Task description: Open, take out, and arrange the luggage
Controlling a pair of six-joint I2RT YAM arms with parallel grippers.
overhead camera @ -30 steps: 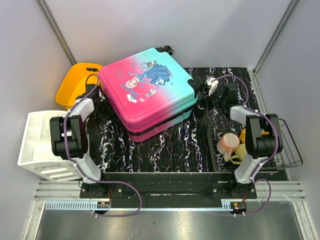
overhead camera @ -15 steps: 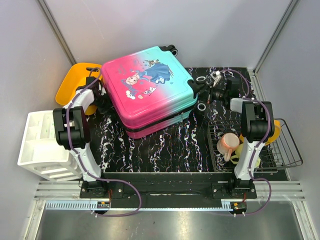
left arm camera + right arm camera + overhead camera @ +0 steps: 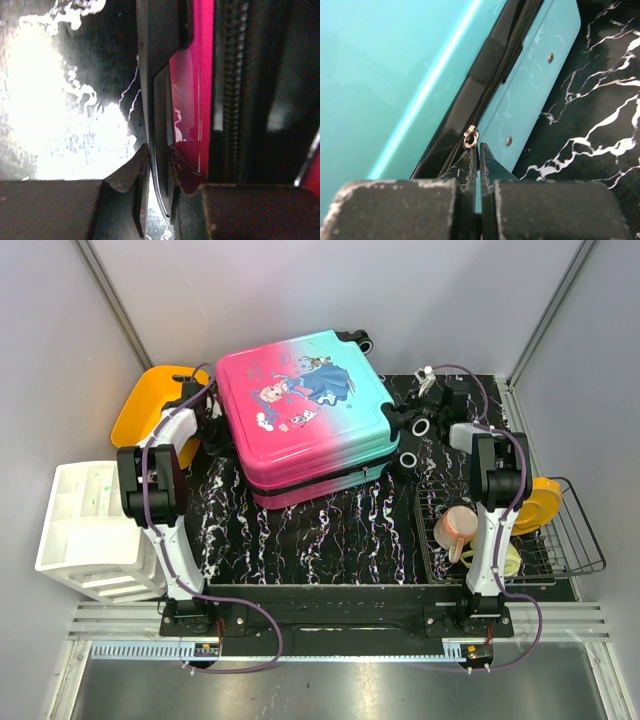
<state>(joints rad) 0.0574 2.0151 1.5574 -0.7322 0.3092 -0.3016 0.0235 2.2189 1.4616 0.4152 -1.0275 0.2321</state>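
Turning on the dark mat (image 3: 340, 530), suitcase (image 3: 305, 415) now lies squarer and farther back than a second ago, still zipped; left gripper (image 3: 160, 170) pinches its black handle; right gripper (image 3: 479, 152), pressed together, sits under the zip ring (image 3: 471, 138), perhaps nipping its tab; opening barely begun.

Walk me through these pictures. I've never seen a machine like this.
A left arm and a right arm are bolted at a table's near edge. One picture looks down from above; the other two come from cameras on each wrist. A closed suitcase lies on the table, with an orange bin and white rack to the left and a wire basket of cups on the right. The left jaws pinch the suitcase's black handle. The right jaws are shut, tips at the zipper ring; whether they hold it is unclear.
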